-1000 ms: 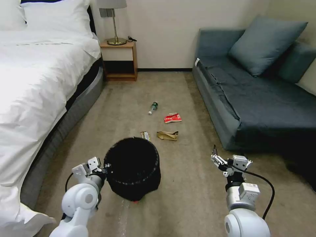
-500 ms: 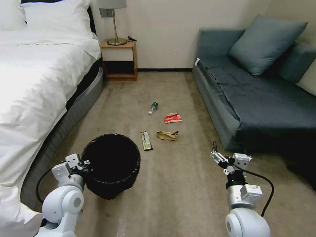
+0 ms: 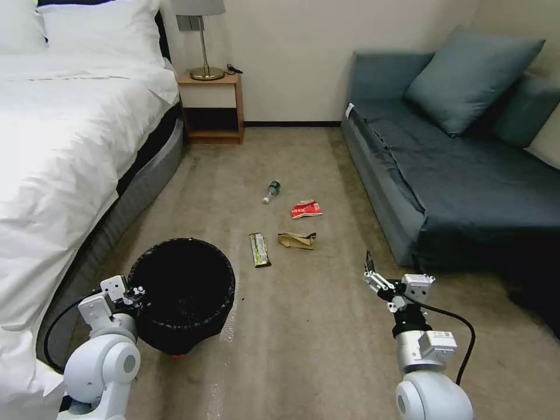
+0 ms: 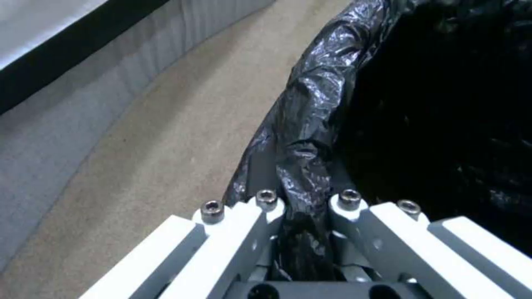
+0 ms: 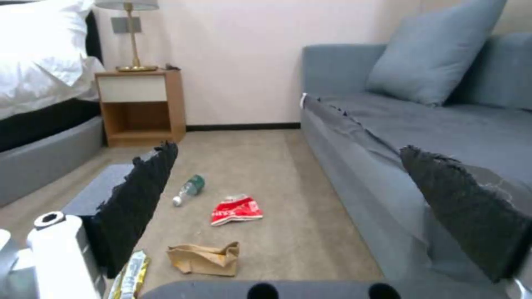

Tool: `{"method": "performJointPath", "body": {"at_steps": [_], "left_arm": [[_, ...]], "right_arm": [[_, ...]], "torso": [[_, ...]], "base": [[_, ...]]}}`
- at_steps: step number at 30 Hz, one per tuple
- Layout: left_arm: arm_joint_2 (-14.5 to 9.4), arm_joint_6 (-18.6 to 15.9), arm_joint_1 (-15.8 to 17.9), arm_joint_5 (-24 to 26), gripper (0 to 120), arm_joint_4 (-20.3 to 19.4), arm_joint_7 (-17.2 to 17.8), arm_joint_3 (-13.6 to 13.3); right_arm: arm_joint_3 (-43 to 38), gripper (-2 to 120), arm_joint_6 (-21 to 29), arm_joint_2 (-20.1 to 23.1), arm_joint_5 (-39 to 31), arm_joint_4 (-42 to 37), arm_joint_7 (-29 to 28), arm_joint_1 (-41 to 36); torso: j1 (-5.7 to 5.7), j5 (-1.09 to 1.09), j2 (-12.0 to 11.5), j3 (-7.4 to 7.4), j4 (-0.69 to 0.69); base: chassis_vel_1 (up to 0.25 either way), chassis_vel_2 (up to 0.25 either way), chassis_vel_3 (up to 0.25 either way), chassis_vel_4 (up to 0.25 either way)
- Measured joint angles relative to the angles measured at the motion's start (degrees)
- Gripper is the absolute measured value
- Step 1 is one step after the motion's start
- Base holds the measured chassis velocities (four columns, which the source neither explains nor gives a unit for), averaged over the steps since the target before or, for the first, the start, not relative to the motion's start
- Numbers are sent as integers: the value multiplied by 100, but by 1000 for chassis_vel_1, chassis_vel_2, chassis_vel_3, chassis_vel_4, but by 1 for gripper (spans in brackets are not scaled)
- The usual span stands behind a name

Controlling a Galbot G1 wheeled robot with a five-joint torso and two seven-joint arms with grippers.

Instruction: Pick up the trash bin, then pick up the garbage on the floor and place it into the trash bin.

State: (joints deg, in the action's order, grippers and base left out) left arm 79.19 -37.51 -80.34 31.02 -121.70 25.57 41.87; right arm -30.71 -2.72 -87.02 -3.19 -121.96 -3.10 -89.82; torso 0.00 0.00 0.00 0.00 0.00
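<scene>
Swinging leftward since a second ago, the trash bin [image 3: 182,294] now hangs low near the bed [image 3: 64,146], and that shift has uncovered the long gold-green wrapper [image 3: 259,249] it was hiding. The left gripper [image 3: 129,296] holds on, its fingers [image 4: 266,207] pinching the bin's rim and crinkled black liner [image 4: 310,124]. The right gripper [image 3: 373,279] has eased slightly forward and left, fingers [image 5: 141,199] spread wide and holding nothing, hovering above the carpet [image 3: 315,326] just off the sofa's [image 3: 455,175] corner. Ahead on the floor the litter lies where it was: the green-labelled bottle [image 3: 270,191] farthest out, the red-white snack packet [image 3: 306,209] just right of it, the brown paper bag [image 3: 297,240] nearer, beside the wrapper. A nightstand [image 3: 211,108] with a lamp [image 3: 201,35] stands against the far wall. Open carpet lies between the right gripper and the pieces.
</scene>
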Motion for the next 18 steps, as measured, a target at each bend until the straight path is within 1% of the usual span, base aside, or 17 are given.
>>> {"method": "performJointPath", "body": {"at_steps": [6,9,11,18], "left_arm": [[11,27,22,9,4,16,-5,-3],[12,29,27,11,4,27,-6,-3],[10,36,33,17,4,33,-7,0],[8,39,57,27,4,44,-11,10]], "right_arm": [[30,100,-9,-25,17,34,27,4],[31,100,-13,-31,27,50,34,7],[32,100,-15,-35,34,65,36,19],[31,100,-16,-40,51,73,58,37]], "torso": [[0,0,0,0,0],[0,0,0,0,0],[0,0,0,0,0],[0,0,0,1,0]], "base": [[0,0,0,0],[-62,62,58,-67],[-141,111,96,-111],[-164,167,164,-165]]}}
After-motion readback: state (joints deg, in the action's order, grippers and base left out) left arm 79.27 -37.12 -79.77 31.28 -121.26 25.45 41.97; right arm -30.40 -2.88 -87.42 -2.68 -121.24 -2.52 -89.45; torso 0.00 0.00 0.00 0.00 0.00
